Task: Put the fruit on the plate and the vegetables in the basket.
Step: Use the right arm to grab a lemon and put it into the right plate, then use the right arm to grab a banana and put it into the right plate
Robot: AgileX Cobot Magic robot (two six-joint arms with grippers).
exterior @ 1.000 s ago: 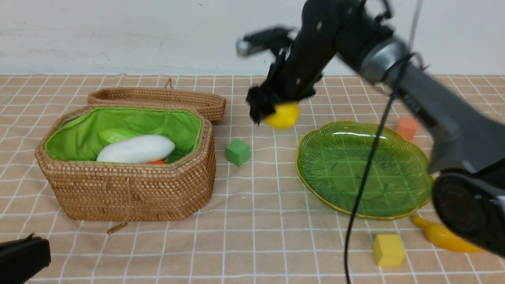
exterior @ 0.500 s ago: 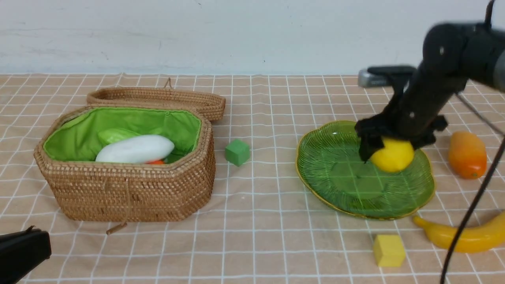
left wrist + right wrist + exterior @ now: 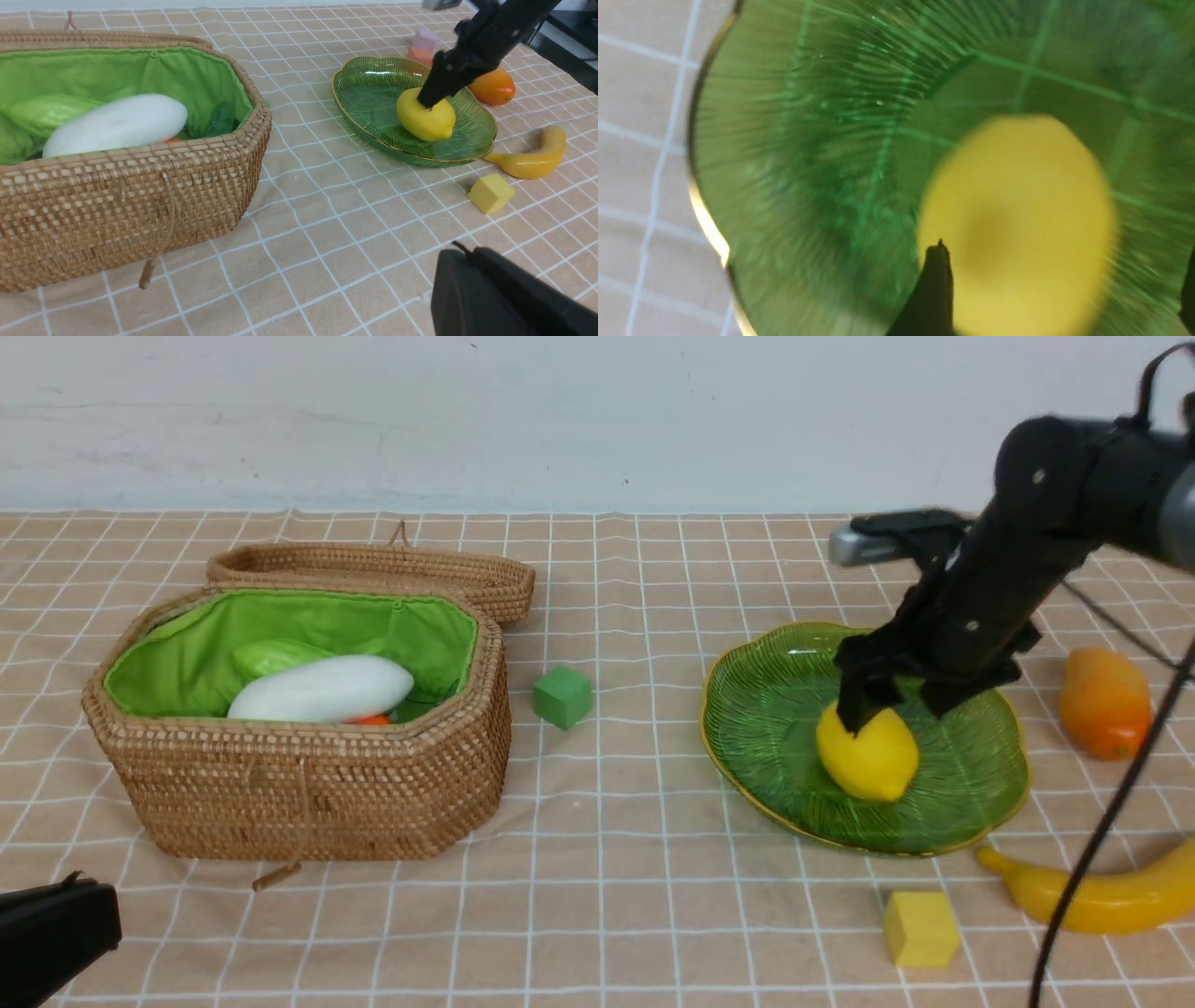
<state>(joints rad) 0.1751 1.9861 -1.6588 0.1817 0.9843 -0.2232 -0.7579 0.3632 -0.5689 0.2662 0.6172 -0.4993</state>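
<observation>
Lemon [image 3: 868,763] lies on the plate [image 3: 766,709], right gripper [image 3: 894,711] just above it, spread wide and empty; release judged complete, next lift clear toward mango [image 3: 1104,702] or banana [image 3: 1088,896].

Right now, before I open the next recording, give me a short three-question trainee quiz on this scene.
1. True or false: the lemon rests on the green glass plate.
2. Fill in: the white radish lies inside the wicker ___.
3. Which lies nearest the yellow cube? A lemon, B banana, C white radish.
Key: 1 true; 2 basket; 3 B.
</observation>
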